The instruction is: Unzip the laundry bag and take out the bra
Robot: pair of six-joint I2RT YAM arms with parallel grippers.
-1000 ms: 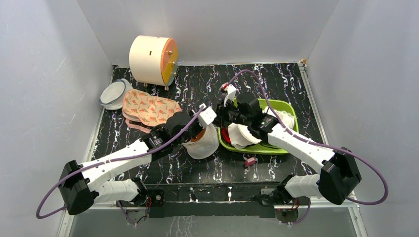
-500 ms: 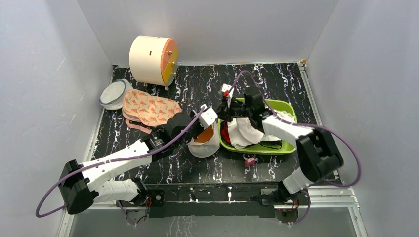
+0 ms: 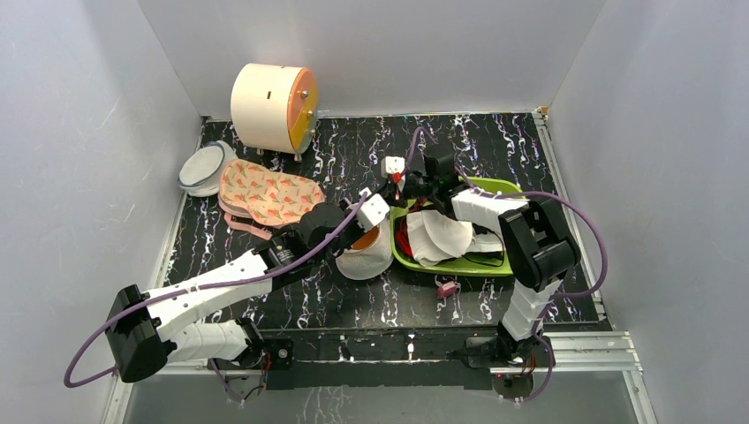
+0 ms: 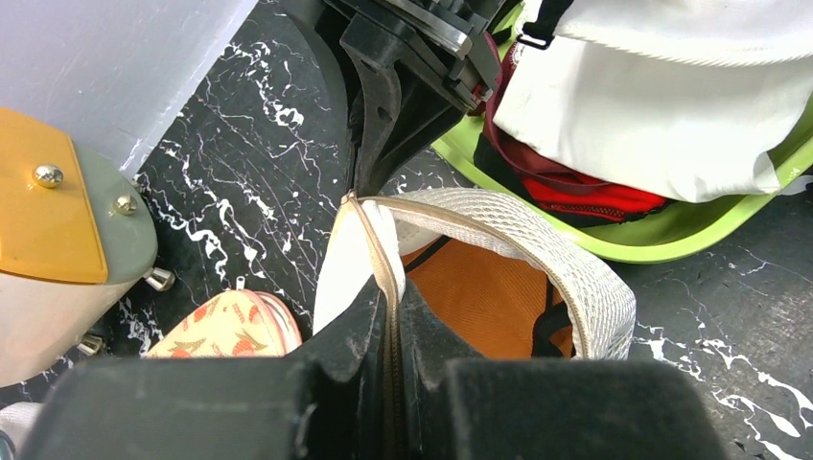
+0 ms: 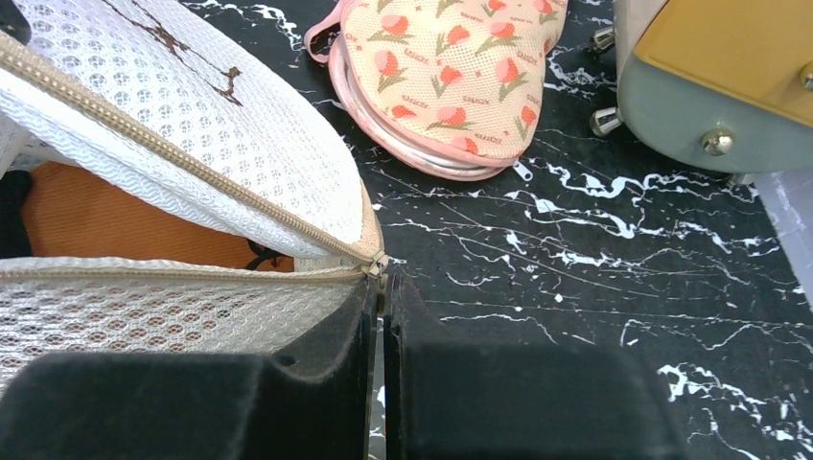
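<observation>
The white mesh laundry bag point(image 3: 364, 258) stands on the table between the arms, its rim zipper partly open. The orange bra point(image 3: 366, 237) with black straps shows inside; it also shows in the left wrist view point(image 4: 479, 297) and the right wrist view point(image 5: 125, 225). My left gripper point(image 3: 358, 233) is shut on the bag's zipper rim point(image 4: 388, 278). My right gripper point(image 3: 385, 189) is shut on the zipper pull point(image 5: 379, 264) at the far end of the opening. The bag's black mark point(image 5: 168, 43) faces the right wrist camera.
A green tray point(image 3: 515, 193) with white garments point(image 3: 442, 234) and red cloth lies right of the bag. The tulip pouch point(image 3: 265, 194), a grey-rimmed disc point(image 3: 201, 168) and a cream-and-orange drum point(image 3: 269, 106) stand back left. A small pink item point(image 3: 448, 288) lies near the tray's front.
My right gripper has swung from over the tray toward the back left, carrying the zipper pull round the rim. The bag's mouth is wider and shows more orange. The left gripper keeps its hold.
</observation>
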